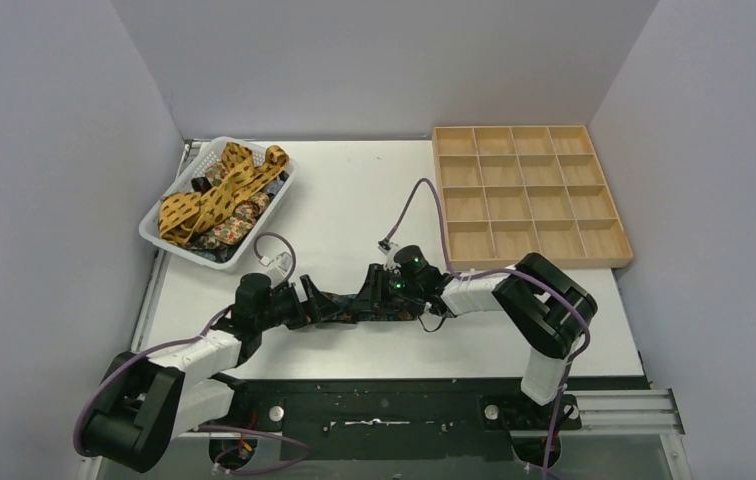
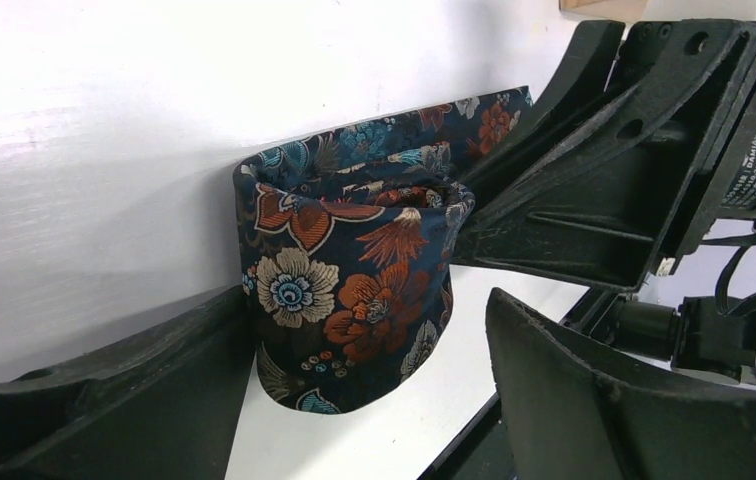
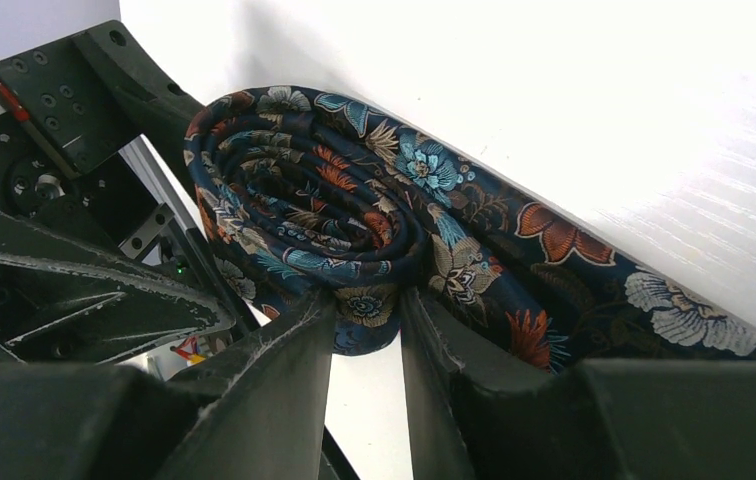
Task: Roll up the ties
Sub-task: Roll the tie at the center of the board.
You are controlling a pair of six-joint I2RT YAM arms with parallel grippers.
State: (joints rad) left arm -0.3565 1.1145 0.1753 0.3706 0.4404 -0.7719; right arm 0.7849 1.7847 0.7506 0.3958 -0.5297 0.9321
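Over the table, looking down: holding a dark floral tie near the 6 o'clock edge, with the left gripper at its 9 o'clock end and the right gripper at its 3 o'clock end. Showing more ties, yellow and floral, heaped in a basket at 10 o'clock, and a wooden tray at 1 o'clock, both well apart from the grippers. Blurring the finger spacing at this range; cannot tell it from here.

Looking through the left wrist: straddling the roll at the tie's end with fingers spread wide. Setting the 9 o'clock finger against or just beside the roll, cannot tell which, and standing the 3 o'clock finger clear, with bare table showing between. Trailing the unrolled length toward 1 o'clock, beside the right gripper's black frame.

Looking through the right wrist: pinching the roll at its 6 o'clock edge, fingers drawn together onto the cloth. Facing the spiral head-on, tight at its middle. Running the loose length off toward 4 o'clock, flat along the table, with the left gripper sitting just beside the roll at 9 o'clock.
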